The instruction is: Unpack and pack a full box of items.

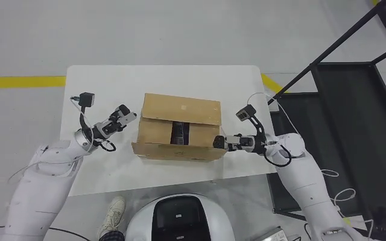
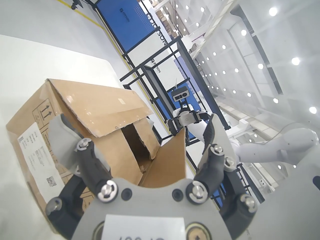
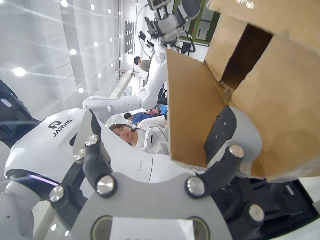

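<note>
A cardboard box [image 1: 181,108] stands in the middle of the white table, its two long top flaps partly raised, with a dark item [image 1: 180,132] showing through the gap between them. My left gripper [image 1: 125,114] hangs open just off the box's left end; in the left wrist view the left gripper [image 2: 135,123] faces the labelled end of the box [image 2: 100,106]. My right gripper [image 1: 218,143] is open at the box's front right corner. In the right wrist view, the front flap [image 3: 192,106] stands on edge between the spread fingers of the right gripper [image 3: 157,112], close to one finger [image 3: 225,131].
Bare strips of the table [image 1: 102,84] run along the left side and behind the box. A black metal rack [image 1: 344,108] stands right of the table, close to my right arm. A yellow floor line [image 1: 30,81] lies to the left.
</note>
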Motion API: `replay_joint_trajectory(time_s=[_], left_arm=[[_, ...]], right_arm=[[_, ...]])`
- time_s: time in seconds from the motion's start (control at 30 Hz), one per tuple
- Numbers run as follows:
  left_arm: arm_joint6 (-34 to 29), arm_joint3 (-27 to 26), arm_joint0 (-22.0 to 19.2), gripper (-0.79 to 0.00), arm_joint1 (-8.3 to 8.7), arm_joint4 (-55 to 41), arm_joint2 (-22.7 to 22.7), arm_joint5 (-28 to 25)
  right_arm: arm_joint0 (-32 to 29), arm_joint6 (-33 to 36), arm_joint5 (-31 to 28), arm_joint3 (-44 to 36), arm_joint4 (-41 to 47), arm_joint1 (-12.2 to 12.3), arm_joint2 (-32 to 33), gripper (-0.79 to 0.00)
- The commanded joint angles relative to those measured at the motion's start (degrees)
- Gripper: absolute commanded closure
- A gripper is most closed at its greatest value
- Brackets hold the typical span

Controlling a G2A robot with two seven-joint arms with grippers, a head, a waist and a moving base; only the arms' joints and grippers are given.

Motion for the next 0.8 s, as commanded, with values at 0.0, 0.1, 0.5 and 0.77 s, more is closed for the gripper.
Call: replay_joint_trajectory(time_s=[0.0, 0.1, 0.5, 0.77], left_arm=[[-0.05, -0.22, -0.02, -0.785, 0.01, 0.6, -0.18, -0.54], [0.38, -0.56, 0.17, -0.785, 0.02, 0.75, -0.63, -0.92], [0.52, -0.78, 0.58, -0.785, -0.07, 2.45, -1.0, -1.4], [0.59, -1.27, 1.01, -0.785, -0.08, 2.61, -1.48, -1.19]], right_arm=[[-2.03, 0.33, 0.33, -2.38, -0.87, 0.23, -0.18, -0.785], [-5.13, 1.37, 1.37, -6.63, -2.41, 0.67, -0.78, -0.785], [-11.97, -1.62, -1.52, -12.91, -16.93, 1.86, -4.49, -0.785], [-11.91, -9.95, -3.01, -12.41, -26.2, 1.66, -8.55, -0.785]])
